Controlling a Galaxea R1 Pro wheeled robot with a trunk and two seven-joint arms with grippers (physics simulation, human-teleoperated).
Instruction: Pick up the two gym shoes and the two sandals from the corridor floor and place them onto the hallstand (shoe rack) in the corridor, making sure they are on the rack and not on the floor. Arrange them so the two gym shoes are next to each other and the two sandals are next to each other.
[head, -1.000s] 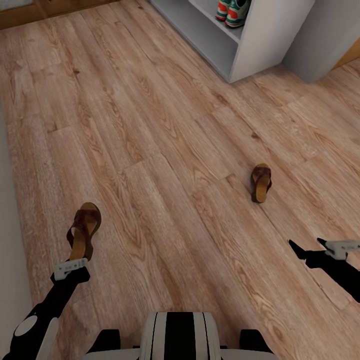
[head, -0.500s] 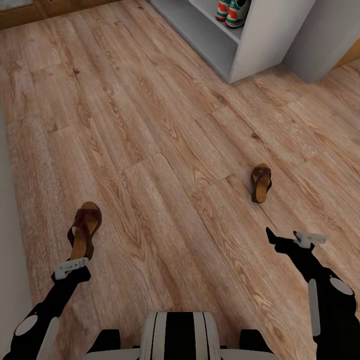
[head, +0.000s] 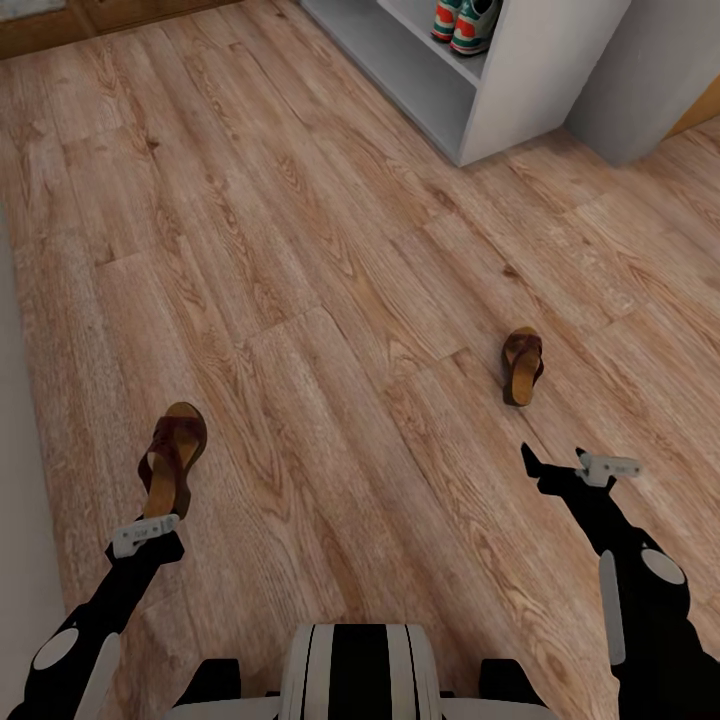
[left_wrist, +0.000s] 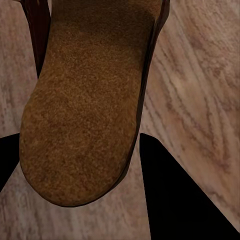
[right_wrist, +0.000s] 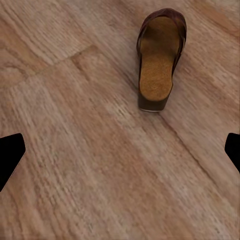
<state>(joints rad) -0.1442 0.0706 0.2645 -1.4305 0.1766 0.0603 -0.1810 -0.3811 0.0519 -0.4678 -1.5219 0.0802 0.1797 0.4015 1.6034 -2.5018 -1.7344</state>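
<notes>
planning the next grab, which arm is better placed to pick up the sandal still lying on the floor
Right. The right gripper is open and aimed at the free sandal just ahead of it; the left gripper already holds the other sandal.

corridor floor (head: 330, 250) | sandal (head: 522, 365) | hallstand (head: 520, 90): gym shoes (head: 463, 22)

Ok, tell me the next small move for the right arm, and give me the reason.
Probably ease the right gripper forward and down toward the sandal on the floor. In the right wrist view its fingers stand wide apart and that sandal lies ahead, untouched. The left gripper already holds the other sandal.
</notes>
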